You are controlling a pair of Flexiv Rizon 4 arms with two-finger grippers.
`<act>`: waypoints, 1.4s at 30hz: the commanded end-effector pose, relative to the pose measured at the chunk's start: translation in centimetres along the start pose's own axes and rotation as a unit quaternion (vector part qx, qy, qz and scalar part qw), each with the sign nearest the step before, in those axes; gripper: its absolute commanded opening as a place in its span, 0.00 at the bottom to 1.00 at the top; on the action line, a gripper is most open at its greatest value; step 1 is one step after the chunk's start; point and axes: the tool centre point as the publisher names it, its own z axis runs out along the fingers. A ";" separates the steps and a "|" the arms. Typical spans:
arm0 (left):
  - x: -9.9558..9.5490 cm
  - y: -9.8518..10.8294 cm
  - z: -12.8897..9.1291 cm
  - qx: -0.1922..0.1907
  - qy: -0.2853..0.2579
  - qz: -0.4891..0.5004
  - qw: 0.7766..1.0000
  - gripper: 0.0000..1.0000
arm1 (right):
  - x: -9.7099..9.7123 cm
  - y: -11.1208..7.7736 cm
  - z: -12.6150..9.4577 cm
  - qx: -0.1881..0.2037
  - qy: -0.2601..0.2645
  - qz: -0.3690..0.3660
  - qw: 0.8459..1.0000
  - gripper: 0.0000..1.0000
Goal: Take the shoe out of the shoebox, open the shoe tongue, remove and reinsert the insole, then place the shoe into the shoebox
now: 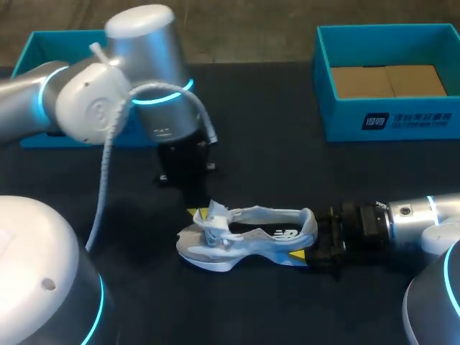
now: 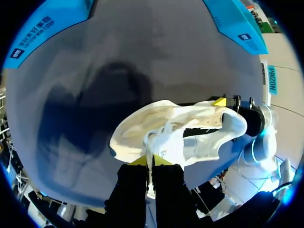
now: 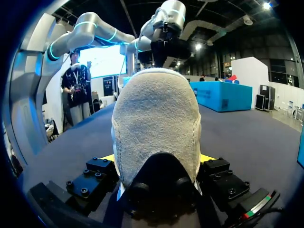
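On the black bench (image 1: 287, 180), the white mesh sneaker (image 1: 248, 241) lies crosswise, toe left, heel right; right jaws clamp its heel, left jaws pinch its tongue (image 1: 215, 214).

Setting: a robotics lab or test bay. Evidence: my left arm (image 1: 86, 100) and my right arm (image 1: 417, 212) are silver industrial arms with glowing blue rings at the joints. Both work over one table (image 1: 273, 144) covered in plain black. A grey cable (image 1: 108, 158) hangs loose along the left arm. The props look staged: one white shoe (image 1: 244, 241) near the table's middle, an open blue shoebox (image 1: 392, 118) at the far right corner, and a second blue box (image 1: 43, 50) at the far left.
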 end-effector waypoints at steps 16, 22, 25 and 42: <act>-4.1 -0.6 2.1 -0.015 0.194 0.025 0.980 0.00 | 0.0 -0.1 0.1 0.001 -0.001 0.000 1.000 0.00; -4.7 -0.6 2.9 -0.015 0.192 0.034 0.981 0.00 | 0.0 -0.1 0.1 0.001 -0.001 0.000 1.000 0.00; -4.9 -0.1 3.0 -0.009 0.187 0.040 0.981 0.09 | 0.0 -0.1 0.1 0.001 -0.001 0.000 1.000 0.00; -2.6 3.4 -4.4 0.083 0.104 0.132 0.982 0.93 | 0.0 -0.1 0.1 0.001 -0.001 0.000 1.000 0.00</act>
